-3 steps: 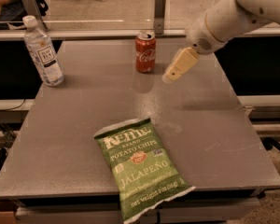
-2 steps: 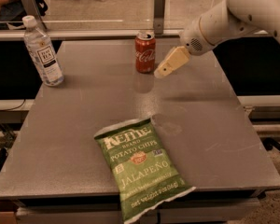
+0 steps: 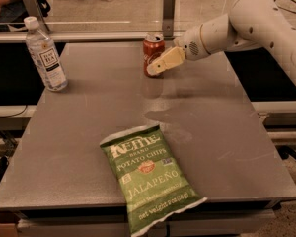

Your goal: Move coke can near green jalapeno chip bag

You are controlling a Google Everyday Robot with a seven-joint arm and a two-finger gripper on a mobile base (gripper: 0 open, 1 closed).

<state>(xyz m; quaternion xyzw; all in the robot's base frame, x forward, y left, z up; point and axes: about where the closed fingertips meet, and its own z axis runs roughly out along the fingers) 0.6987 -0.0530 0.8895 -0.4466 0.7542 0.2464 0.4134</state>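
A red coke can (image 3: 152,49) stands upright at the far middle of the grey table (image 3: 227,132). A green jalapeno chip bag (image 3: 145,174) lies flat near the table's front edge, its lower corner hanging over the edge. My gripper (image 3: 157,67) reaches in from the right on the white arm, with its tan fingers (image 3: 166,61) at the can's right side and overlapping its lower part. The can and the bag are far apart.
A clear water bottle (image 3: 45,55) with a white cap stands at the far left of the table. A metal post (image 3: 168,9) and glass partition run behind the table's back edge. Office chairs stand on the floor beyond.
My gripper has moved left and slightly down, from a spot to the right of the can to right against it. The can, bag and bottle have not moved.
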